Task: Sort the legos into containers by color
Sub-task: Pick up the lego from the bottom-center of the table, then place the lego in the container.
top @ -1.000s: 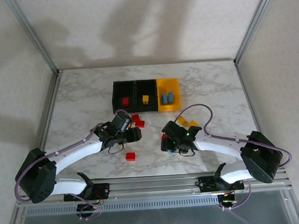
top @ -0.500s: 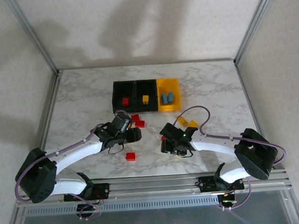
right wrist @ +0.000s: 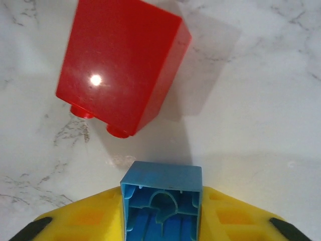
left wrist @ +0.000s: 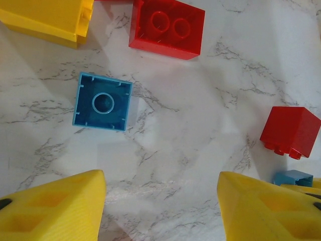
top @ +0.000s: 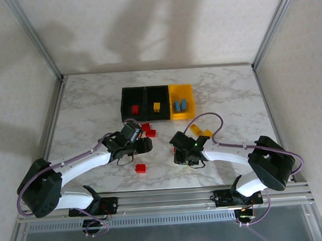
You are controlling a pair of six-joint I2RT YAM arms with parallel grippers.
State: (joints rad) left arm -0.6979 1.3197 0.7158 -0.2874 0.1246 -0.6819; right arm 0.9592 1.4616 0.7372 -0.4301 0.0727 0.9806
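Blue plastic, hollow underside facing my wrist: the brick point(right wrist: 161, 201) is clamped between my right claw's point(right wrist: 161, 213) yellow fingers point(right wrist: 85, 221), down at the marble table point(right wrist: 261, 100) in front of the bins point(top: 181, 87). Just beyond it a red brick point(right wrist: 120, 65) lies on its side, studs toward me. My left claw point(left wrist: 160, 201) hangs with its fingers apart, empty, near an upturned blue one point(left wrist: 103, 102).

A white, grey-veined marble surface point(top: 89, 103) spreads flat beneath the left end effector point(top: 144, 145) and the right end effector point(top: 176, 148). Far ahead of both, two aluminium frame posts point(top: 35, 38) rise at the back corners against plain beige walls point(top: 144, 23) — and behind both runs a slotted silver rail point(top: 165, 195).
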